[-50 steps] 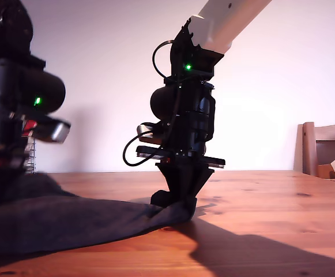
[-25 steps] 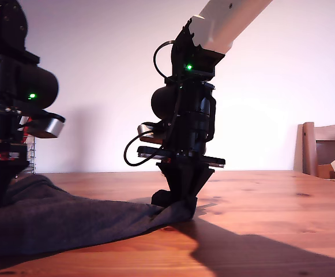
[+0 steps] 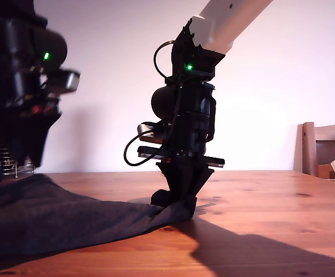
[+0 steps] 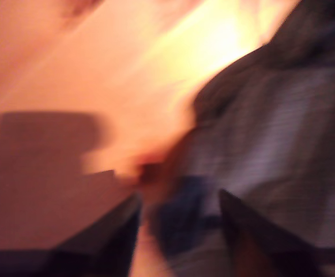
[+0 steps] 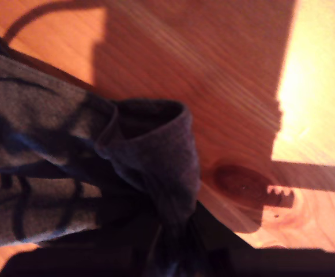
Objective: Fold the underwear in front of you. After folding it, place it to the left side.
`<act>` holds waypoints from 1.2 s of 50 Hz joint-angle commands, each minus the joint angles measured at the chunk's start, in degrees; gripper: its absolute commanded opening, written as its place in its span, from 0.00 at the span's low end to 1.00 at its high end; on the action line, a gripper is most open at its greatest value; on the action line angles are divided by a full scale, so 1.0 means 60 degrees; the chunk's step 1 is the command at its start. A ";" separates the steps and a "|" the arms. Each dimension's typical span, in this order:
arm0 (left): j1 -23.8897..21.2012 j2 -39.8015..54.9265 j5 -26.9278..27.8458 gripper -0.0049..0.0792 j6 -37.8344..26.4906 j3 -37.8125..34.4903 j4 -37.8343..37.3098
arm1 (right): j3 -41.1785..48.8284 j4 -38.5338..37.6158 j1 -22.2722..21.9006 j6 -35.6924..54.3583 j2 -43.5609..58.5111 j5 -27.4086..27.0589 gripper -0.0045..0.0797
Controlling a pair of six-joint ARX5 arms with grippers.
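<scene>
The underwear (image 3: 69,222) is spread limp on the wooden table (image 3: 271,196), toward the exterior view's left, with one end bunched at mid-frame. That bunched end is pinched by my second gripper (image 3: 176,203), jaws pressed together on a fold of dark-grey fabric (image 5: 155,150) down at the tabletop. My first gripper (image 3: 32,147) is seen raised above the garment at the exterior view's left, jaws spread with nothing between them (first wrist view is heavily blurred). A wooden chair (image 3: 323,153) is visible at the exterior view's right edge.
</scene>
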State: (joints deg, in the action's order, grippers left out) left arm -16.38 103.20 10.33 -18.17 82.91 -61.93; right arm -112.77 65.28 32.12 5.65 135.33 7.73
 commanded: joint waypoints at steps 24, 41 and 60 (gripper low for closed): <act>-0.0055 0.0029 0.2601 0.04 0.0299 -0.0102 0.0106 | 0.0222 0.0801 -0.1956 -0.0018 0.0022 -0.0849 0.04; -0.0747 0.0175 0.3639 0.04 0.0339 -0.0543 0.2280 | 0.0222 0.0696 -0.1730 -0.0011 -0.0353 -0.0863 0.04; -0.0576 0.1840 0.4550 0.04 -0.0404 -0.0641 0.2943 | 0.0222 0.0627 -0.1694 -0.0007 -0.0353 -0.1126 0.04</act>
State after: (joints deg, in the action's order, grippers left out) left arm -19.53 113.75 36.84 -19.75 80.20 -44.71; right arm -112.77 69.28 21.85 5.63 134.52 1.87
